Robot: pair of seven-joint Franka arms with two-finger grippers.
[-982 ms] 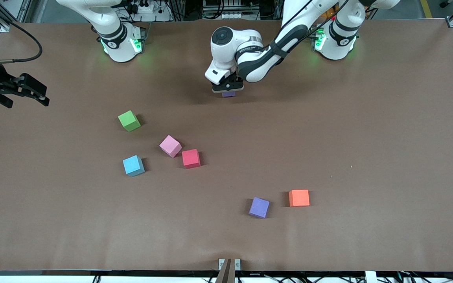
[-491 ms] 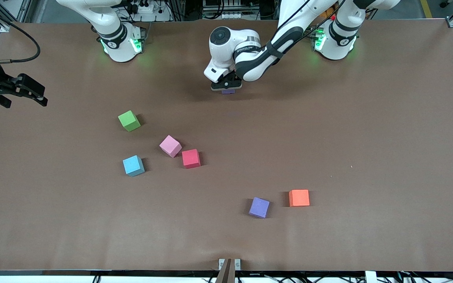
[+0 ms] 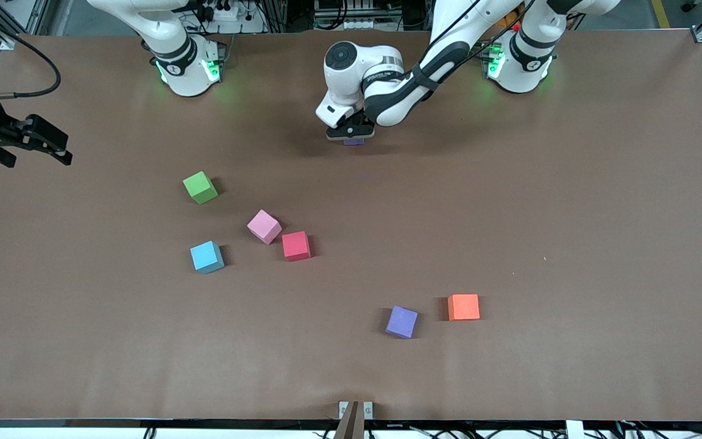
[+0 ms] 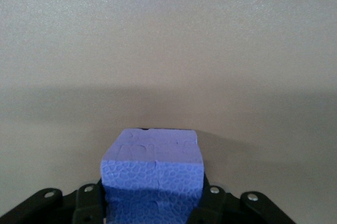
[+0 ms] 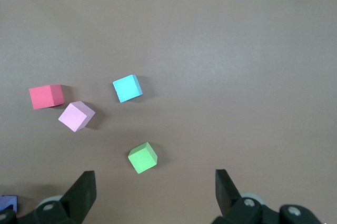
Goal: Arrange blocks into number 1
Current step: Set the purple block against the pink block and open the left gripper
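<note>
Left pincer [image 3: 351,133] is low over the tabletop [image 3: 570,213], between the two robot bases, and its fingers [image 4: 213,200] are closed on a purple block [image 4: 152,174]. Right pincer [image 3: 34,141] waits with its fingers spread wide apart, over the edge of the tabletop at the right arm's end. I count seven blocks: two purple, and one each of green, pink, red, light blue and orange. The second purple block [image 3: 401,321] lies just beside the orange block [image 3: 464,306], both nearer to the front camera. The pink block [image 3: 264,226] and the red block [image 3: 296,246] are almost touching; the green block [image 3: 200,187] and the light blue block [image 3: 206,256] are near them, toward the right arm's end. Compared with one second ago, the left pincer has moved slightly toward the bases with its block, the right pincer has drifted a little, and the six loose blocks have not moved.
</note>
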